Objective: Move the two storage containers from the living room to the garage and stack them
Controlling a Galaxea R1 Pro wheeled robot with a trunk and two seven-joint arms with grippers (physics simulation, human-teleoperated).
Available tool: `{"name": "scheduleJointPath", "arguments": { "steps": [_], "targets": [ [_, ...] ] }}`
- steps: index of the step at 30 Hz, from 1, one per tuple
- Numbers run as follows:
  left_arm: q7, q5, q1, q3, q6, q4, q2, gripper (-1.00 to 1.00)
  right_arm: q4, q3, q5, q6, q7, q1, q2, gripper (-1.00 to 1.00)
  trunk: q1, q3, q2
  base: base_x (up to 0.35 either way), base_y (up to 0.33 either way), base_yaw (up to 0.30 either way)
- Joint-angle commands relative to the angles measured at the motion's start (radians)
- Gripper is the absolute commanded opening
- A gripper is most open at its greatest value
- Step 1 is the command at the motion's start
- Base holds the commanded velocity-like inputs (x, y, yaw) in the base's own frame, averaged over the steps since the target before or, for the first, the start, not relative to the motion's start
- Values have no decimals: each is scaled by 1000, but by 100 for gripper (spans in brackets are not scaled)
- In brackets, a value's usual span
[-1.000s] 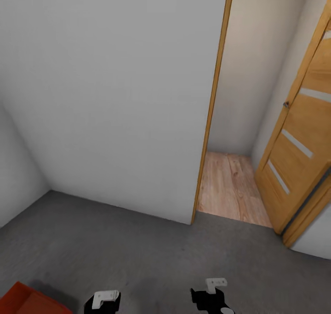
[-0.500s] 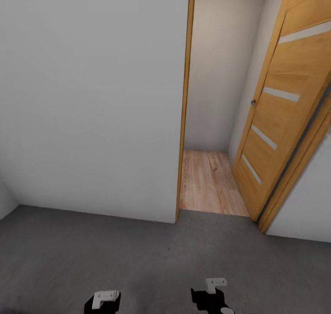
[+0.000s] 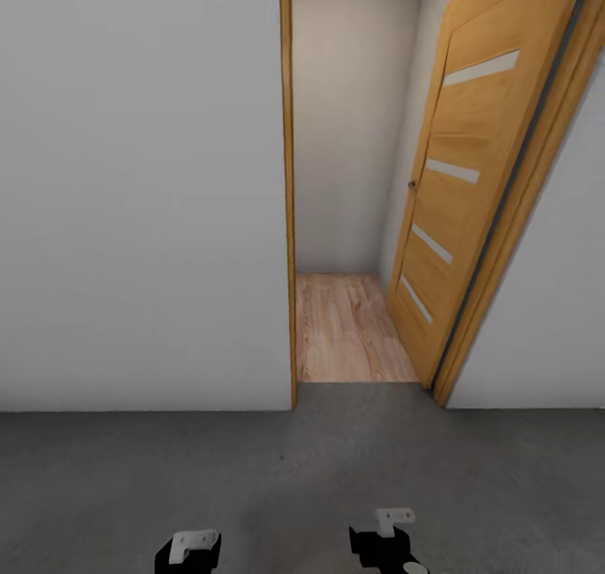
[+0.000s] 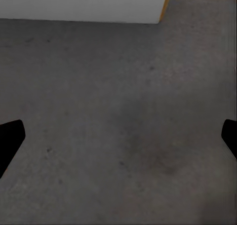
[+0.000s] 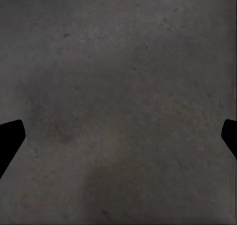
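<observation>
Facing doorway w/ wood-plank floor (image 3: 349,326) straight ahead, pale wall (image 3: 143,187) left, open wooden door (image 3: 458,179) right; robot stands on grey concrete floor (image 3: 277,465). Left gripper (image 4: 118,136) and right gripper (image 5: 118,136) both spread wide, holding nothing, neither nearer. No container visible, so can't tell which way it lies from the jaws; judged next move is through the door.

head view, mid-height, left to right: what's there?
Grey wall → left door jamb → doorway with wood-plank floor → open wooden door → right door frame → grey wall.
</observation>
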Motion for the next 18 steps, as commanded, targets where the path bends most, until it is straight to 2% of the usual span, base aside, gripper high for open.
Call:
{"name": "scheduleJointPath", "arguments": {
  "steps": [1,18],
  "targets": [
    [-2,1,0,2,-3,-1,0,100,2,1,0,-3,-2,-1,0,100,0,-1,-1,0,0,-299],
    [-2,0,0,0,-3,-8,3,100,2,1,1,-3,-2,-2,0,100,0,7,-1,0,0,-298]
  ]
}}
